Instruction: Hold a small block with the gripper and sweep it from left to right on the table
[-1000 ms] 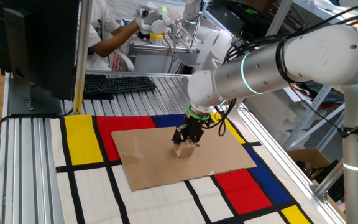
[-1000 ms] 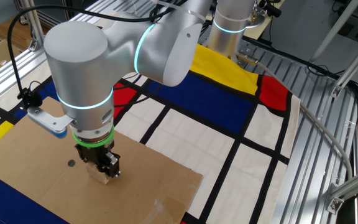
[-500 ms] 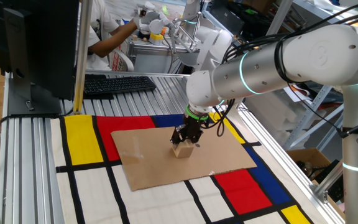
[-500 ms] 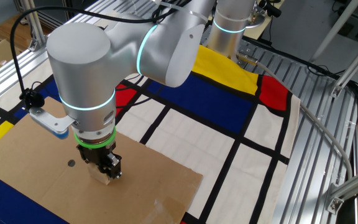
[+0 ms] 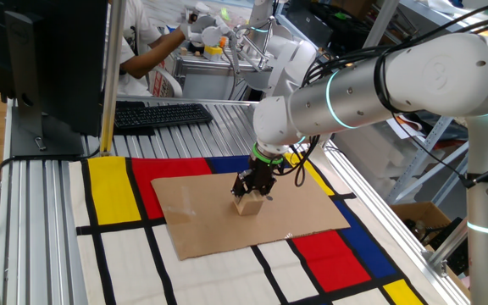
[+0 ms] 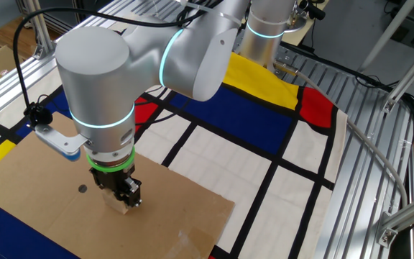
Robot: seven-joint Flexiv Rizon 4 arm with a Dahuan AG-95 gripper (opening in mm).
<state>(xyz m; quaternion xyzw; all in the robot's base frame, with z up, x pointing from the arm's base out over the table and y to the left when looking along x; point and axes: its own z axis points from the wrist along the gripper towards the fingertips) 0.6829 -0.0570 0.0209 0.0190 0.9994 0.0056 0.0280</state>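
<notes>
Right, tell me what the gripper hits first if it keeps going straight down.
The gripper points down, fingers around the small block, which sits on the cardboard sheet. It would likely just press the block into the cardboard.

A tan block [image 5: 247, 205] is sitting on brown cardboard [image 5: 219, 216]; the mat [image 5: 113, 191] is showing red, yellow, blue, white, black-lined panels.

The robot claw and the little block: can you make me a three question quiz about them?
1. True or false: the claw is closed on the small block.
2. What does the block rest on? A) the red square B) the cardboard sheet C) the keyboard
3. What colour is the ring just above the claw?

Key: 1. True. 2. B. 3. Green.
</notes>
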